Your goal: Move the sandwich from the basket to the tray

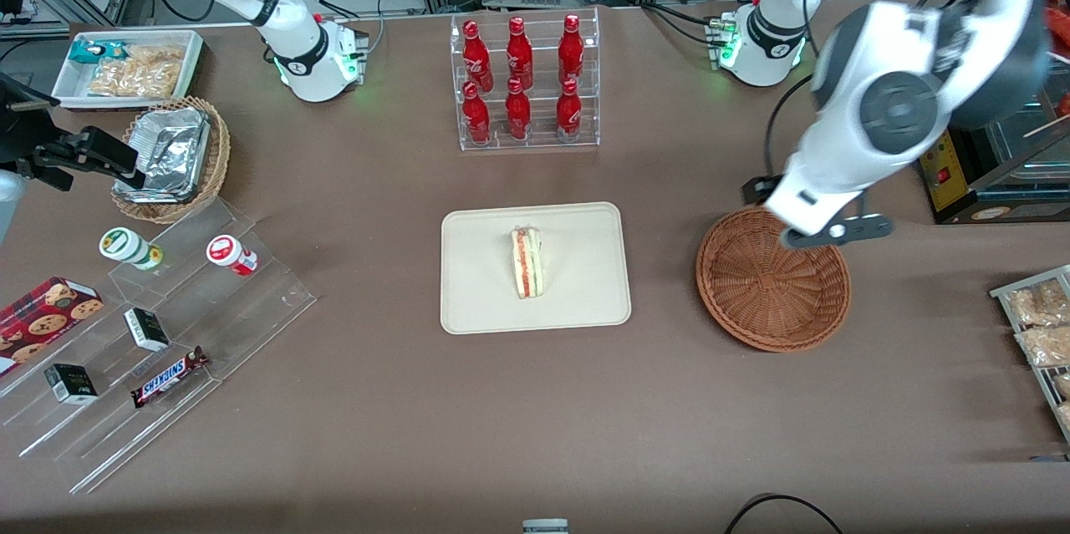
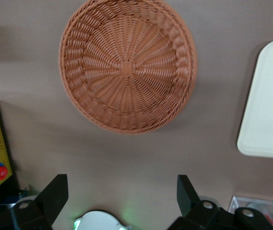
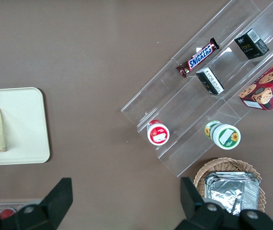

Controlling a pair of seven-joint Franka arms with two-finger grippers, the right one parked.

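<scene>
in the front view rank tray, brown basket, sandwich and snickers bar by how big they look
1. tray, largest
2. basket, clearly smaller than the tray
3. sandwich and Snickers bar: similar in length, too close to rank

The open tool hangs above the table beside the basket.

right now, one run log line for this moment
sandwich: on tray | basket: empty | pincer: open, empty, above table beside basket | placement: done

The chocolate bar wrapper reads "SNICKERS".
</scene>
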